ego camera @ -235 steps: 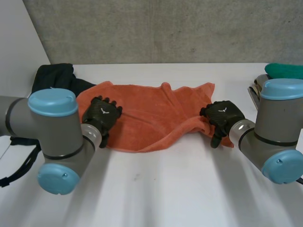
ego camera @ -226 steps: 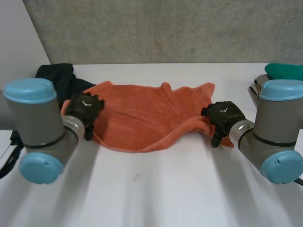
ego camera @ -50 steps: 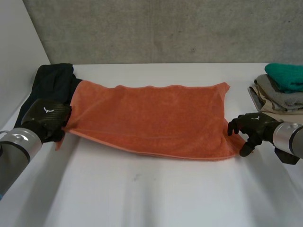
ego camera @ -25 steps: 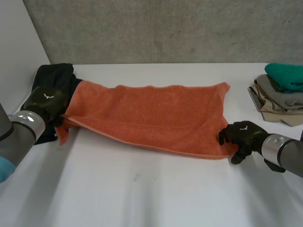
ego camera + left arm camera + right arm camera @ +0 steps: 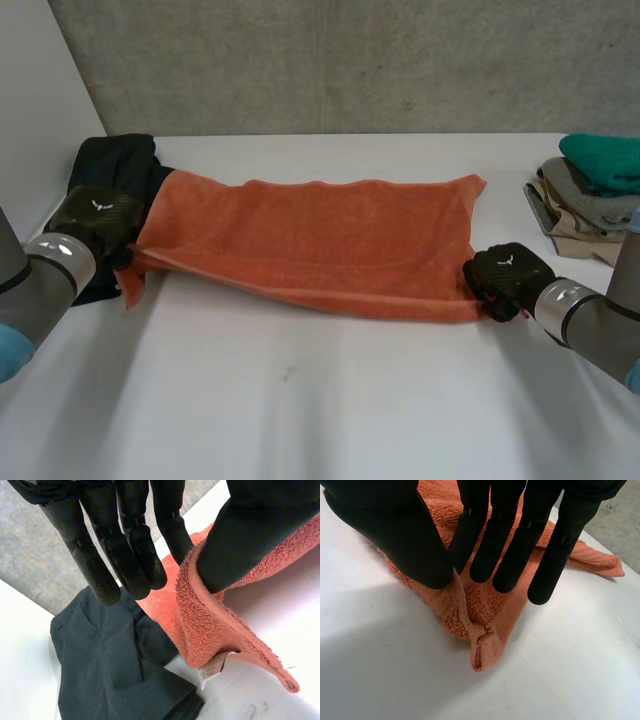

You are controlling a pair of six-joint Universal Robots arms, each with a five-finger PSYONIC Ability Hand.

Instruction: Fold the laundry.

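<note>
Left wrist view, white tag [image 5: 212, 668] on towel [image 5: 207, 622]

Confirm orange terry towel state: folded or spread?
Spread: the orange terry towel lies stretched on the white table, left hand and right hand each pinching an end.

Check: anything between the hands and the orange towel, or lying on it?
Nothing visible. The left hand and the right hand each pinch a near corner of the orange towel, whose top is bare. A dark garment lies at its left end, a folded pile apart at right.
</note>
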